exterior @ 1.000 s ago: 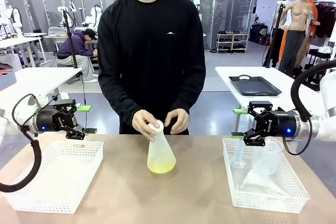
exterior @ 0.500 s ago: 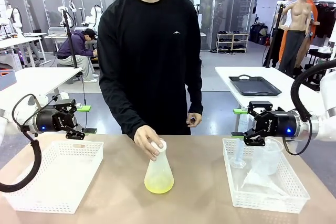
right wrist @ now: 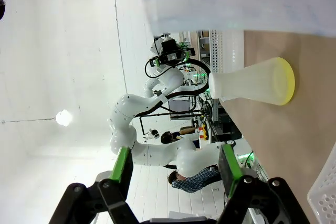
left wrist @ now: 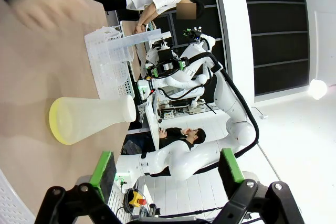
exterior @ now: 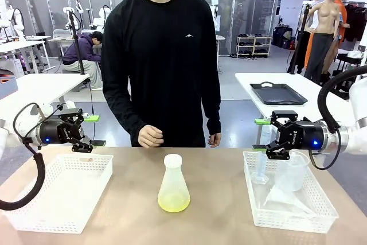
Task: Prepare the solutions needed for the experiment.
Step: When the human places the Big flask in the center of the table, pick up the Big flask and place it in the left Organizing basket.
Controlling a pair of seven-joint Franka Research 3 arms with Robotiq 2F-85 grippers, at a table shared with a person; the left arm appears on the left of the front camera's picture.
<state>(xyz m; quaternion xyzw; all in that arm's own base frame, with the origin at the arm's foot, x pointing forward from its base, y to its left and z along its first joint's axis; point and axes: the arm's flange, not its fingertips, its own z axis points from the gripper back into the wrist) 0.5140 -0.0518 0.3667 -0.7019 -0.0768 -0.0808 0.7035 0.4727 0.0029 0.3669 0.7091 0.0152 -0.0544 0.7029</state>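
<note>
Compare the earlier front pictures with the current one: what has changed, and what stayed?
The person let go of the flask; the hand that held its neck drew back toward the body. The flask, tilted a second ago, now stands upright on the table, the solution settled at its bottom. Unchanged: the left tool and right tool, both open and empty.

— We make the solution [exterior: 174,202] pale yellow-green, sitting in a milky, translucent white conical flask [exterior: 173,177] on the tan tabletop [exterior: 218,217].

— We agree. The left basket [exterior: 53,222] and right basket [exterior: 292,220], at the tabletop's left and right edges, are white with a fine lattice pattern.

— We'd call the left gripper [exterior: 94,131] and right gripper [exterior: 261,135] black with green pads.

— And we note the person's top [exterior: 163,55] is black with a small white chest mark, and the tray [exterior: 278,94] behind is black.
</note>
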